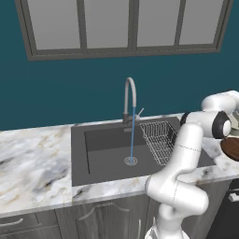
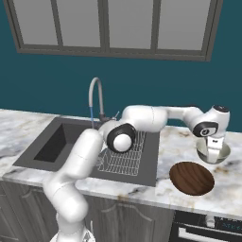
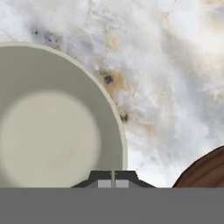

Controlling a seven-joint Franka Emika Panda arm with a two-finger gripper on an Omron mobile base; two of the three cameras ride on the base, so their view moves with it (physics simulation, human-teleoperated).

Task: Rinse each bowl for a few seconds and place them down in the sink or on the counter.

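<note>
The pale cream-green bowl [image 2: 225,152] [image 3: 52,131] stands on the marble counter [image 2: 176,141] right of the sink [image 2: 51,142]. My gripper [image 2: 213,150] [image 3: 113,180] reaches down from above at this bowl, fingertips pressed together and shut, right by its rim. Whether they pinch the rim cannot be made out. The dark reddish-brown bowl [image 2: 191,178] [image 1: 232,148] [image 3: 205,173] lies on the counter just in front of the cream one, near the front edge.
A thin stream of water [image 1: 132,135] runs from the curved chrome faucet [image 1: 130,93] [image 2: 96,97] onto the drain [image 1: 131,161]. A wire rack [image 1: 158,137] [image 2: 125,159] fills the basin's right end. An oven front [image 2: 208,229] sits below the counter's right part.
</note>
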